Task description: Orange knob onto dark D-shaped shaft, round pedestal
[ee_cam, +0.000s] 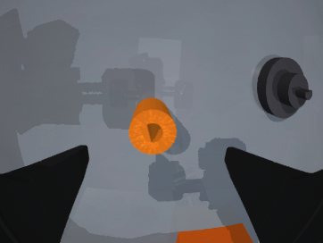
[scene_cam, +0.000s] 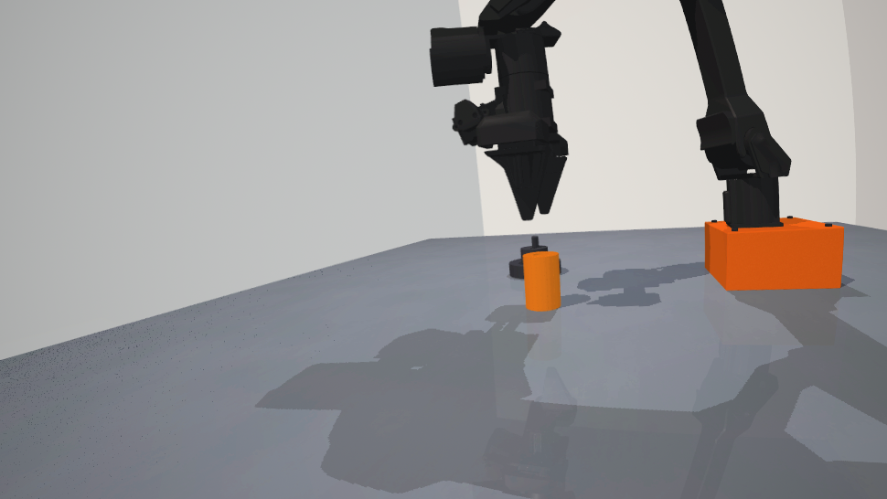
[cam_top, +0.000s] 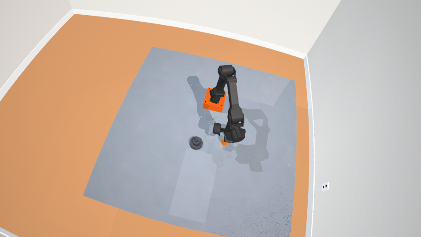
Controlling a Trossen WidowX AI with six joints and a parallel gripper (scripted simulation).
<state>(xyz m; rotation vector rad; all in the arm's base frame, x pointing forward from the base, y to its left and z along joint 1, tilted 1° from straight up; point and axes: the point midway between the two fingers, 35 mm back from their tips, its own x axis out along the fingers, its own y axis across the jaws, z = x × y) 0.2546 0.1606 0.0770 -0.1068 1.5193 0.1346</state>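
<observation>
Open, with nothing between its fingers, the gripper [cam_top: 228, 133] [scene_cam: 536, 217] [ee_cam: 158, 154] pointed downward above the level of the orange knob [cam_top: 224, 142] [scene_cam: 542, 281] [ee_cam: 152, 117], as I viewed it from my remote station. The knob stood upright on the grey surface [cam_top: 132, 147] [scene_cam: 186, 402] [ee_cam: 214, 27], apart from the fingers and off the pedestal. In the wrist view, I saw its top face with the opening at the centre, framed between the two spread fingertips and slightly farther up the picture. Near the knob, but not touching it, was the round pedestal [cam_top: 192, 144] [scene_cam: 516, 269] [ee_cam: 274, 94], a stepped dark form bearing the bare shaft [scene_cam: 535, 241] [ee_cam: 304, 94]. I could not make out the shaft's flat side. In the exterior view, the knob partly covered the pedestal; in the top view, the arm [cam_top: 232, 94] [scene_cam: 726, 61] partly covered the knob and hid my fingertips. Farther out, the arm rose from an orange base [cam_top: 205, 103] [scene_cam: 782, 257] [ee_cam: 214, 234], part of which showed along the bottom edge of the wrist view. Beyond the grey surface, an orange-brown floor [cam_top: 58, 73] reached pale walls, one carrying a small outlet [cam_top: 325, 186].
</observation>
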